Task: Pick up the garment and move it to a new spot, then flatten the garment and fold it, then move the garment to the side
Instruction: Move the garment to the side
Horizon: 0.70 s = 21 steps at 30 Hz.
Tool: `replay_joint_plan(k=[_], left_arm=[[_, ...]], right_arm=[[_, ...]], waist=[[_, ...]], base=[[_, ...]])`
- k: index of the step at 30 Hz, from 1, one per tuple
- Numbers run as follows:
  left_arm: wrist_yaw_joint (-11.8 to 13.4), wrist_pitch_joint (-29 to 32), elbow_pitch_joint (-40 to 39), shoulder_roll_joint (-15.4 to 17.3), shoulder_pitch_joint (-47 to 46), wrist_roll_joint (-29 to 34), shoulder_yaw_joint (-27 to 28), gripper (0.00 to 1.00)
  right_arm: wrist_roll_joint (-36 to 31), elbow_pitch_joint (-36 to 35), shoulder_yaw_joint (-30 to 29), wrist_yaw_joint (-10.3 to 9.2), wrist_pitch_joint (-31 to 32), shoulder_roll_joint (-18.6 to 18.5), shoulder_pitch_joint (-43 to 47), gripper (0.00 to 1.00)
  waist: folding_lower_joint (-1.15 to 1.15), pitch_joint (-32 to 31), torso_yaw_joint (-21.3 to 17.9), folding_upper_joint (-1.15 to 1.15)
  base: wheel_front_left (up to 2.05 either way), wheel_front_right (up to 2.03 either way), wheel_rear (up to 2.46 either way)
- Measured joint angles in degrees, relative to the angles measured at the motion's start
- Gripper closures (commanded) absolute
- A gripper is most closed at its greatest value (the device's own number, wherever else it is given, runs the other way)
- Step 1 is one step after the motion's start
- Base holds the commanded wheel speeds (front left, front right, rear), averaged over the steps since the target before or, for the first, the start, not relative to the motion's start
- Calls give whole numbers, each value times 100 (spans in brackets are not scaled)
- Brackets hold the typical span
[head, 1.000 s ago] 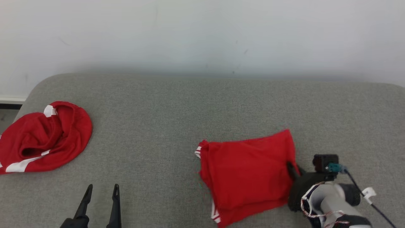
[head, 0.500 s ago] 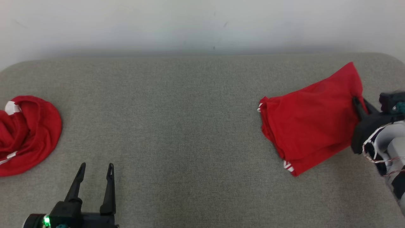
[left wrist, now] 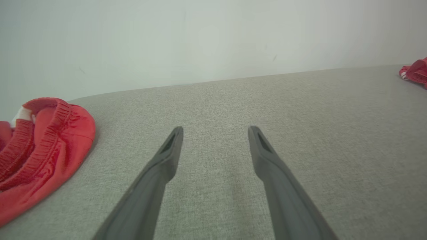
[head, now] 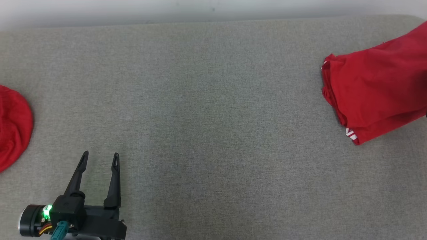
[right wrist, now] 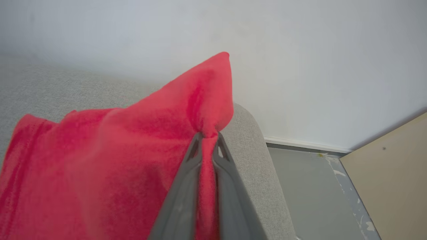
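Grey woven fabric covers the broad padded table [head: 206,116] spread before me in the head view, with a strip of white wall [head: 100,10] along its far edge. At the table's right side lies the folded red garment with white-striped trim [head: 377,86], its right part running out of the picture. A crumpled red garment [head: 13,126] sits at the far left edge, well apart from it. My left gripper [head: 100,155] shows at the lower left, its two long dark fingers spread and holding nothing, with a green light glowing at its wrist. From my left wrist, those fingers stand parted over bare grey fabric, touching neither garment. The crumpled one, its gathered waistband showing, lies to their left, and a small edge of the folded one peeks in at the far right, below the wall. From my right wrist, my right gripper [right wrist: 207,136] is clenched on a pinch of the folded garment's edge. The cloth bunches between the fingertips, one corner stands up in a peak above them, and the rest drapes down and to the left over the table, near its rounded corner. Past that corner lie a grey floor [right wrist: 310,186] and a tan board [right wrist: 393,166].
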Motion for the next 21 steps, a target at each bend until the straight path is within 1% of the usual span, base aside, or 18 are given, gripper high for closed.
replay_joint_plan(k=[15,20,21], left_arm=[[32,0,-14,31,-30,-59,-31,0],[40,0,-12,54,-30,-66,-38,0],[41,0,-10,59,-30,-67,-42,0]], right_arm=[[14,608,153,0,42,-188,-259,100],[20,704,194,0,-2,-233,-324,100],[19,727,205,0,-9,-238,-326,98]], waist=[[-1,89,71,0],[-1,80,92,0],[-1,78,94,0]], base=[[0,0,0],[0,0,0],[0,0,0]])
